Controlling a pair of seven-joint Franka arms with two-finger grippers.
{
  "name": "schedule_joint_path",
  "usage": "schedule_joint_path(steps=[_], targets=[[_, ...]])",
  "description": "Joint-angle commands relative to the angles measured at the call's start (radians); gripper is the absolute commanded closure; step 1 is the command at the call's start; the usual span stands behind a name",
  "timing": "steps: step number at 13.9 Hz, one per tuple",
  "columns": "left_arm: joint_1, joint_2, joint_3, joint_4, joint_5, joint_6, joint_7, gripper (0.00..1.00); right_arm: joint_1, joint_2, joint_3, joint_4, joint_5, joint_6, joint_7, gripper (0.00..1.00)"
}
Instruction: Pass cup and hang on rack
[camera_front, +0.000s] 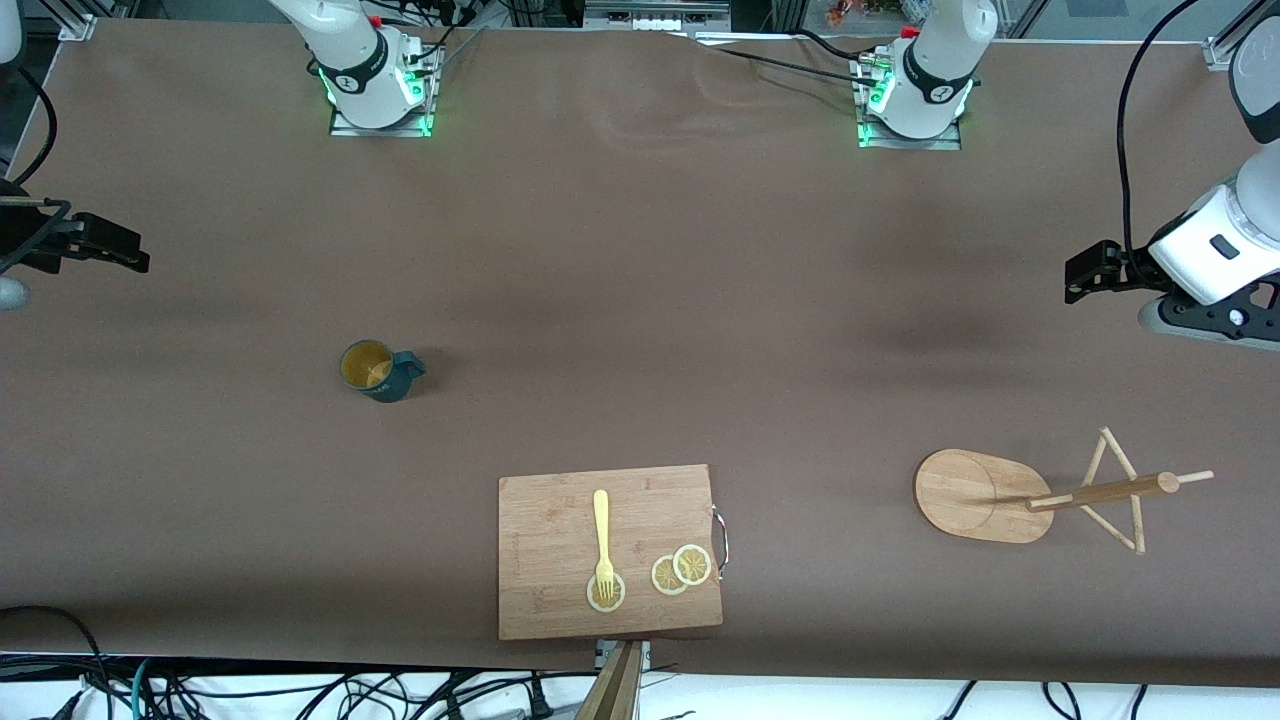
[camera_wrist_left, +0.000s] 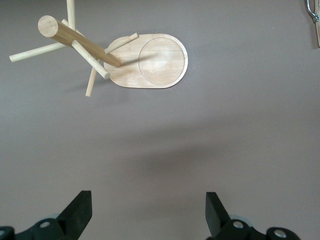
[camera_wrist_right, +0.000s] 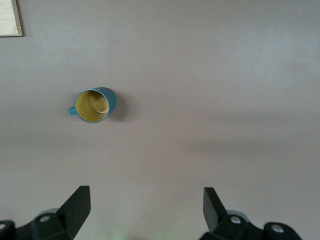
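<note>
Both grippers hang with fingers spread, empty: left gripper (camera_wrist_left: 148, 212) over bare brown counter (camera_front: 640, 300) near the bamboo rack (camera_front: 985, 496), right gripper (camera_wrist_right: 146, 210) above the teal cup (camera_front: 377, 369), standing upright.

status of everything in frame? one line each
cup: upright on the table, empty, untouched
rack: standing, pegs bare
left gripper: open, above the table by the rack
right gripper: open, above the table by the cup
fork: flat on the cutting board, tines on a lemon slice
</note>
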Motion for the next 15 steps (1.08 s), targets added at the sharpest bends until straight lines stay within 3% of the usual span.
schedule_joint_path(steps=[1, 15], targets=[[-0.002, 0.004, 0.001, 0.013, -0.023, 0.001, 0.000, 0.00, -0.006, -0.007, 0.005, -0.003, -0.005, 0.004, -0.016, 0.00], [-0.002, 0.001, 0.001, 0.019, -0.023, -0.002, 0.000, 0.00, -0.006, -0.006, -0.011, -0.006, -0.010, 0.042, -0.023, 0.00]])
